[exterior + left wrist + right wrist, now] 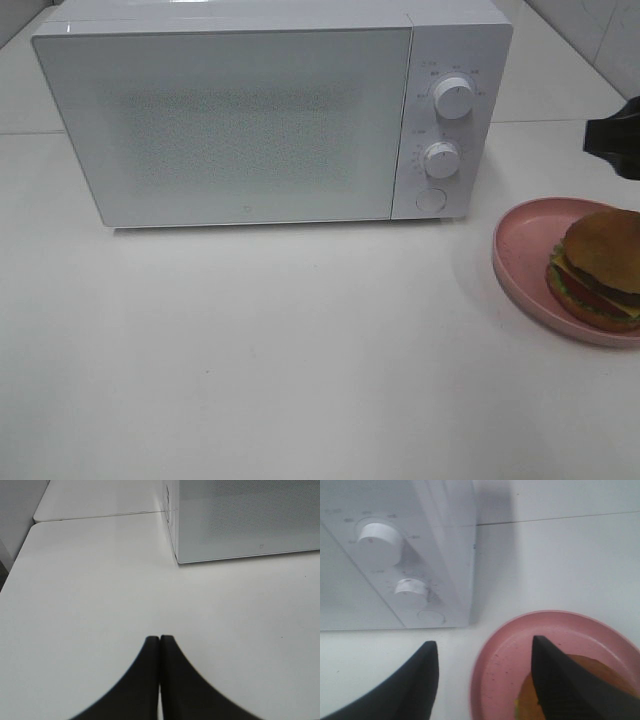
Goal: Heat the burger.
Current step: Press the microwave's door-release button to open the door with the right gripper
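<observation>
The burger (600,268), with a brown bun, lettuce, tomato and cheese, sits on a pink speckled plate (520,245) at the table's right edge, to the right of the white microwave (250,120). The microwave's door is closed. My right gripper (484,641) stands open above the plate's (492,675) near rim, with nothing between its fingers. The burger's bun (526,702) shows partly behind one finger (555,680). A black part of the right arm (613,135) shows at the right edge of the high view. My left gripper (159,642) is shut and empty over bare table, left of the microwave (240,520).
The microwave's control panel carries two white knobs (453,98) (440,158) and a round button (431,200). A seam runs across the white tabletop (300,350) behind the microwave. A tiled wall (600,30) rises at the back right.
</observation>
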Controlling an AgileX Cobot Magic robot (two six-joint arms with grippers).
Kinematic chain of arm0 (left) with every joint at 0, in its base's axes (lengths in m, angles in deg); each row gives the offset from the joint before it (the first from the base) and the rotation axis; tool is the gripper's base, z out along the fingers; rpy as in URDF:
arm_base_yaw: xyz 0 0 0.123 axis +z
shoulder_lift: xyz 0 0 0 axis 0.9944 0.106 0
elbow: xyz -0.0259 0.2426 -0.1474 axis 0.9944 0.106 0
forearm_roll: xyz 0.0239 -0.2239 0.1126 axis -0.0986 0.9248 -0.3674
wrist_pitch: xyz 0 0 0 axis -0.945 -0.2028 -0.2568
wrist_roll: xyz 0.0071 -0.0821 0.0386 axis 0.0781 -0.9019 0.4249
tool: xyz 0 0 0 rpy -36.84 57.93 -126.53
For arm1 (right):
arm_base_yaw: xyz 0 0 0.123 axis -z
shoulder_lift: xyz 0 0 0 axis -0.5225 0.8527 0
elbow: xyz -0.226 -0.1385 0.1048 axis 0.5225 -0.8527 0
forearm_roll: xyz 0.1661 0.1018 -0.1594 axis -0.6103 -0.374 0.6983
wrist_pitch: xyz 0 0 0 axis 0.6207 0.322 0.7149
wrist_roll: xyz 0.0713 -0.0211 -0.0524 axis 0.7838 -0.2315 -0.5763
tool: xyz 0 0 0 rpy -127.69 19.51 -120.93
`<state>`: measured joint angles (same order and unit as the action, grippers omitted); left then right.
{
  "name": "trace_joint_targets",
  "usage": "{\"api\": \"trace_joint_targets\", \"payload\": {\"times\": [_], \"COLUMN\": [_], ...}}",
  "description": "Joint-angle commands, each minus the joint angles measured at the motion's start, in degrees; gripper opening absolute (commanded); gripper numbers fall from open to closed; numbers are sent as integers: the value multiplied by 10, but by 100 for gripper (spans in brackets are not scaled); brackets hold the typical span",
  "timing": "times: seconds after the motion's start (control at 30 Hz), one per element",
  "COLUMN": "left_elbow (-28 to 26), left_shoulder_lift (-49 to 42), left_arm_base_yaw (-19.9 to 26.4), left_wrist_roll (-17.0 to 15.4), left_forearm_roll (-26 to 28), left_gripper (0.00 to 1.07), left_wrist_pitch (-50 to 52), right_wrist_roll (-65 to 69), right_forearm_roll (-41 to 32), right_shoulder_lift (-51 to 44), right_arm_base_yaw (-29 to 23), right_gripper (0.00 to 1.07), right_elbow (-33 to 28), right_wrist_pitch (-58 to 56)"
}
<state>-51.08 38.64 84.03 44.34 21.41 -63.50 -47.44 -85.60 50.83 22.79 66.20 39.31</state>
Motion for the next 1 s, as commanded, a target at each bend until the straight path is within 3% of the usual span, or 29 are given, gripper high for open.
{"api": "trace_joint_targets", "payload": {"times": [0.03,0.37,0.67,0.73,0.8,0.83,0.93,1.0], "left_elbow": [1,1,1,1,1,1,1,1], "left_shoulder_lift": [-13,-13,-13,-13,-13,-13,-13,-13], "left_arm_base_yaw": [1,1,1,1,1,1,1,1], "left_wrist_roll": [0,0,0,0,0,0,0,0], "left_forearm_roll": [2,2,2,2,2,2,2,2], "left_gripper": [0,0,0,0,0,0,0,0], "left_wrist_pitch": [3,3,3,3,3,3,3,3], "right_wrist_roll": [0,3,3,3,3,3,3,21], "right_forearm_roll": [0,0,0,0,0,0,0,0], "right_shoulder_lift": [21,117,205,245,255,271,277,297], "right_arm_base_yaw": [-41,-155,-201,-201,-201,-201,-201,-201], "right_gripper": [55,55,47,37,34,23,17,0], "right_elbow": [6,6,6,6,6,6,6,6], "right_wrist_pitch": [29,96,145,182,191,209,214,238]}}
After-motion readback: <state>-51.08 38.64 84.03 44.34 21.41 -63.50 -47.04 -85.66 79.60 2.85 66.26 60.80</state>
